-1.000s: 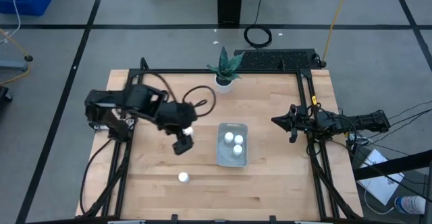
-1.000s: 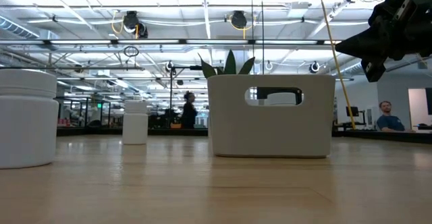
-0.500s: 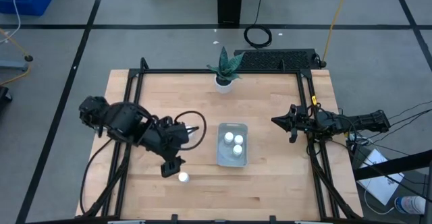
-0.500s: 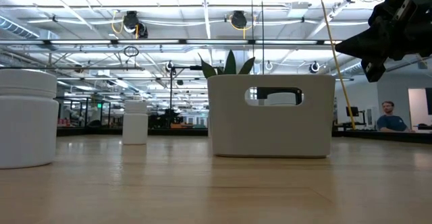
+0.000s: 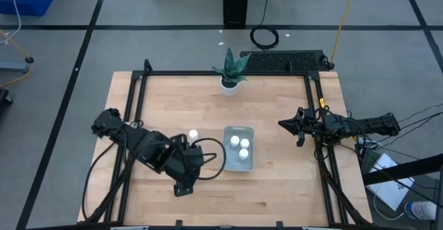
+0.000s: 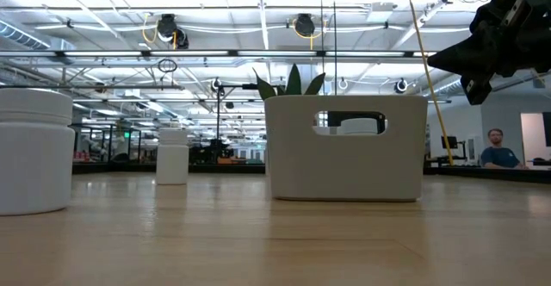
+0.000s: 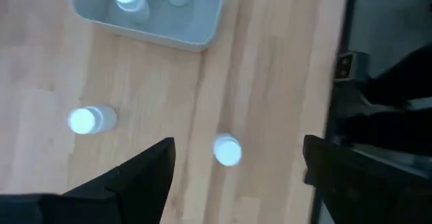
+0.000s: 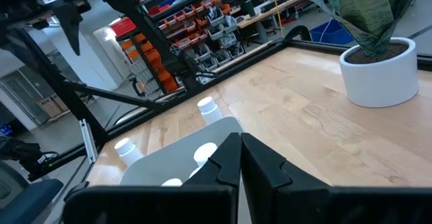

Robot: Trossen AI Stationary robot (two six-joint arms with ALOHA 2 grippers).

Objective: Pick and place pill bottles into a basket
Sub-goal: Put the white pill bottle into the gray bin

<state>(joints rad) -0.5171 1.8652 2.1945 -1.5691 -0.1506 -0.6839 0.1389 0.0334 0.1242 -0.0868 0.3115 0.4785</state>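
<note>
Basket (image 5: 239,147) at mid-surface holds three pill bottles (image 5: 239,147); two remain loose on the surface, one (image 7: 228,150) under the spread left hand (image 7: 236,177) (right hand (image 5: 282,125) pressed together, idle at the edge).

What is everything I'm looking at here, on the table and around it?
pill bottles: five, white; three in the basket, one on the wood just left of it, one under the left gripper
basket: one, grey-blue, middle of the table
plant pot: one, white, with a green plant, far edge of the table
table: one, light wood, black frame
cable: one, black, coiled on the floor beyond the table
person: one, far off in the room, seen in the low view
left gripper: one, dark, open, above the near-left bottle
right gripper: one, dark, shut, waiting at the table's right side
</note>
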